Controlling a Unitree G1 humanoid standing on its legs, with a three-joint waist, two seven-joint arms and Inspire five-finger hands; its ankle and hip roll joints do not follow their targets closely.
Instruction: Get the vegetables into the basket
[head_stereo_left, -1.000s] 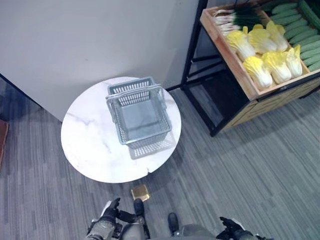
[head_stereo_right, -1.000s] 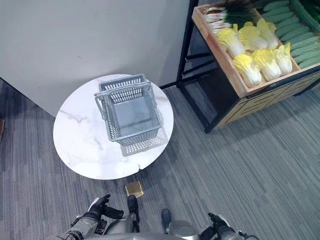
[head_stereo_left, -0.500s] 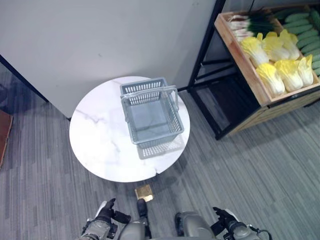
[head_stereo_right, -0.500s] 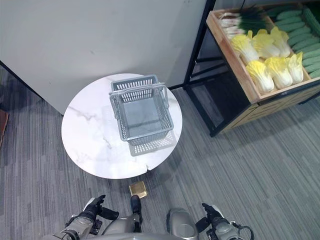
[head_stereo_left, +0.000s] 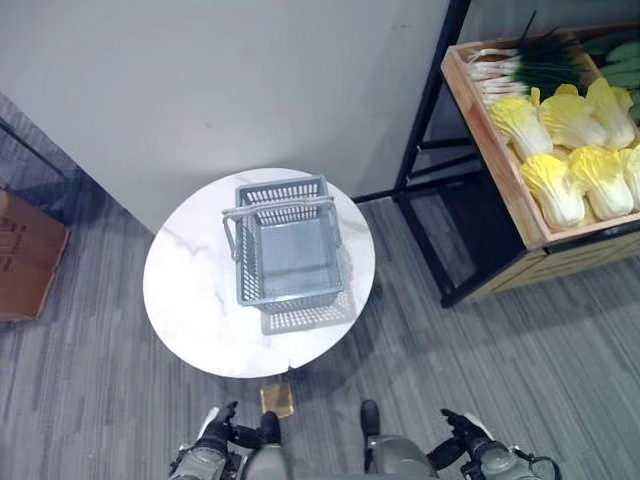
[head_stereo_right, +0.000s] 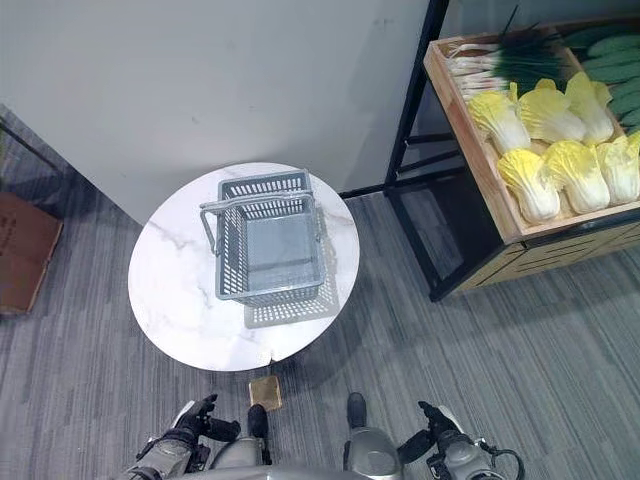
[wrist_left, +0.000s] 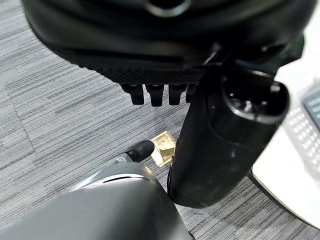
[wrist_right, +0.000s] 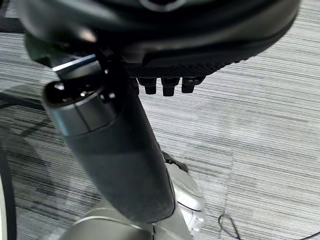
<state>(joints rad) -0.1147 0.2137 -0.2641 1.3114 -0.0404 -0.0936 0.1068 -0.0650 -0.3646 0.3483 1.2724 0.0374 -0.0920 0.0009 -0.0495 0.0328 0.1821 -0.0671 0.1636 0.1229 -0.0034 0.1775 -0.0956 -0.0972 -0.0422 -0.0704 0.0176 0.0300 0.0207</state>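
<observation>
- One wooden crate (head_stereo_left: 530, 215) on a black rack (head_stereo_left: 425, 180) is seen at the right, well apart from the bench; against the earlier pictures the whole scene has shifted, which is judged to be the camera moving, not the things.
- One round marble bench (head_stereo_left: 190, 300) is seen by the wall, and nothing on it is judged to have been moved.
- One cardboard box (head_stereo_left: 28, 258) has come into view at the left with that shift.
- One grey basket (head_stereo_left: 288, 255) stands upright on the bench, its handle raised, and is seen to be empty, so no part of the task is judged done.
- Several yellow cabbages (head_stereo_right: 528, 182) lie in the crate, about six being counted, though some are cut by the edge.
- One bunch of spring onions (head_stereo_left: 520, 65) lies behind them.
- Two hands hang low and hold nothing: the left hand (head_stereo_left: 214, 437) and the right hand (head_stereo_right: 444, 440) are each kept with fingers relaxed and loosely spread.
</observation>
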